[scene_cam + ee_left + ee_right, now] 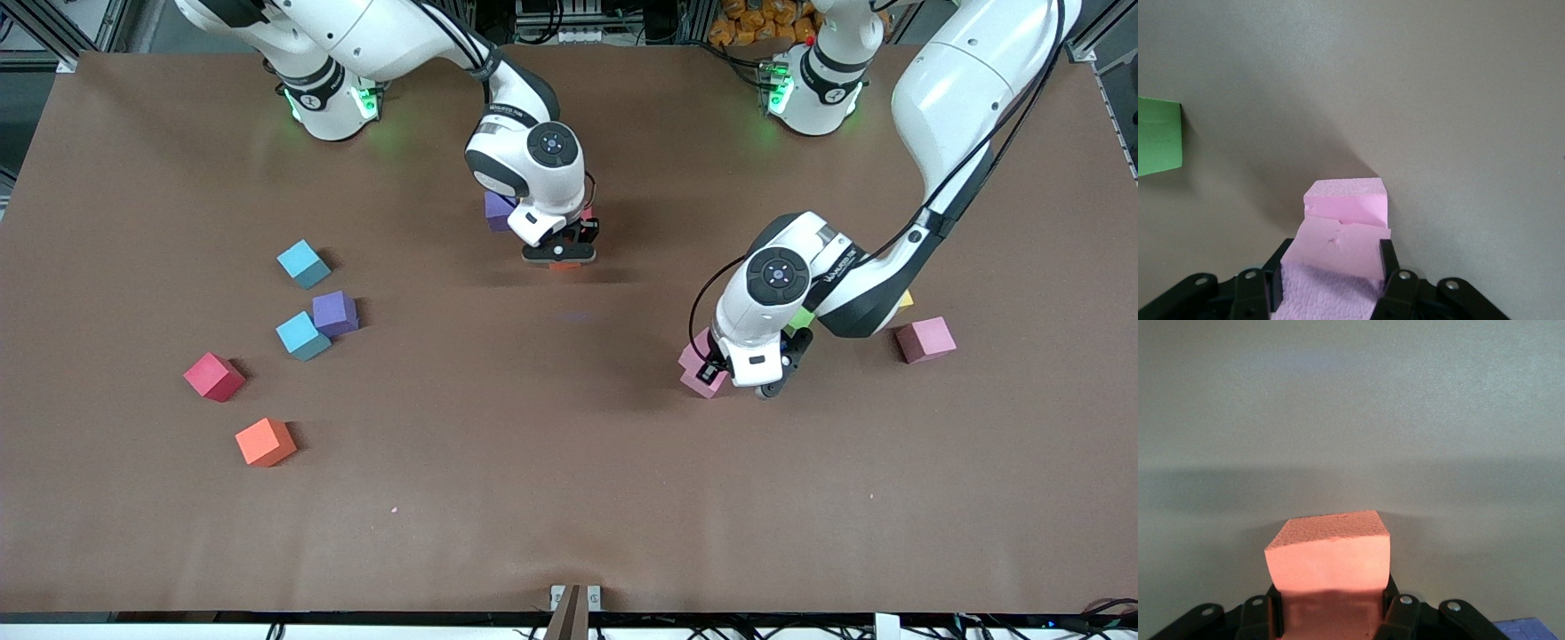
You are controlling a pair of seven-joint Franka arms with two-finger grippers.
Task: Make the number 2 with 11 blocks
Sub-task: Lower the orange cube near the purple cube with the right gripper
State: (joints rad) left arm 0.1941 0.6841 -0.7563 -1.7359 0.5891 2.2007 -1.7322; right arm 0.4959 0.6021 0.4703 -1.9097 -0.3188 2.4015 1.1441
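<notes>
Blocks, near to far. Lowest in the frame, toward the right arm's end of the bench (569,498), lie a loose orange block (265,442) and a red block (213,376).

Mid-frame, toward the left arm's end, the left gripper (754,378) is well above the bench and clamped on a pink block (1338,257). A second pink block (1348,200) touches that one.

Farther up sit a light blue block (302,335) with a purple block (335,313) touching it, another pink block (925,340), a green block (803,317), a yellow corner (904,302) under the left arm, and another light blue block (303,263).

Upper middle of the frame: the right gripper (558,256) is low at the bench, closed on an orange block (1331,567). Just above it in the frame are a second purple block (498,211) and a reddish sliver (587,213), mostly hidden by the wrist.

Progress looks early. The number 2 has no readable shape yet: two or three blocks are gathered at upper middle and most are scattered, so nearly all the placing is left.

Its long axis and facing cannot be told yet. The held orange sits square to the bench.
</notes>
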